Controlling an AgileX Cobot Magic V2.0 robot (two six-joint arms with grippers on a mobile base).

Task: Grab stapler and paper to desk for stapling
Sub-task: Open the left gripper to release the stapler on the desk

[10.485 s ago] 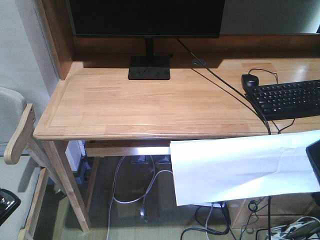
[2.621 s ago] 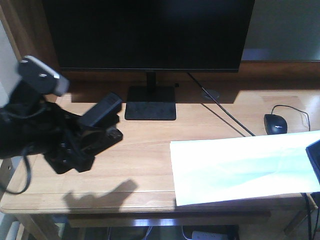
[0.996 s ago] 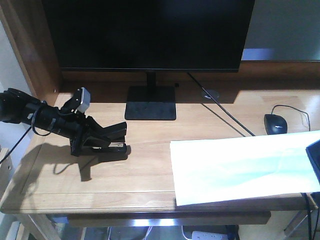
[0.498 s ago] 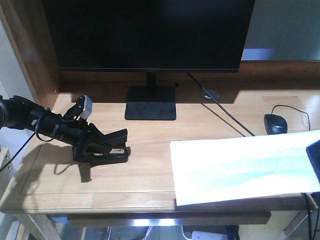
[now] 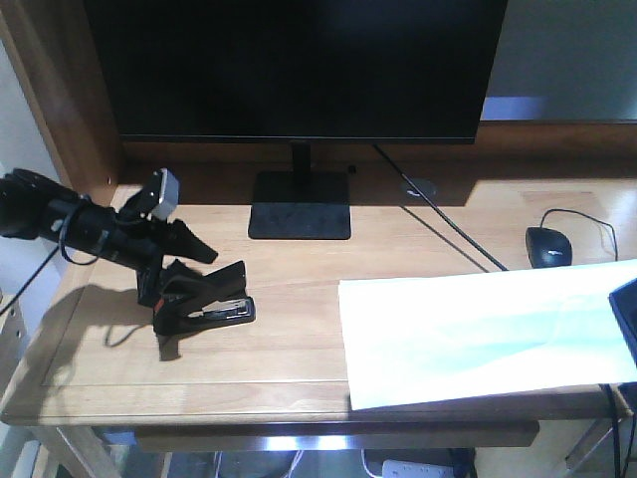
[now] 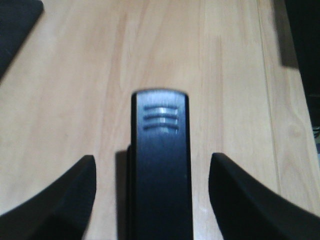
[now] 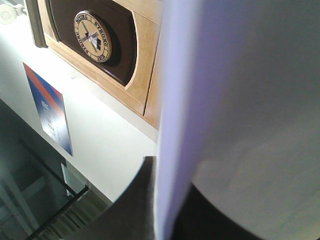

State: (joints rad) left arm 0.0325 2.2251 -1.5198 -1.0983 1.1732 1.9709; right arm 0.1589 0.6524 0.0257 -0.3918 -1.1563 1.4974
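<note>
Straddling the stapler, the left gripper has its jaws spread wide, one finger on each side, with bare wood showing in both gaps. The stapler rests on the desk directly between those fingers, its ridged end pointing away from the wrist. Well off to that gripper's right, the right gripper pinches the paper by its edge, and the sheet stretches leftward from it above the desk's front rim.
</note>
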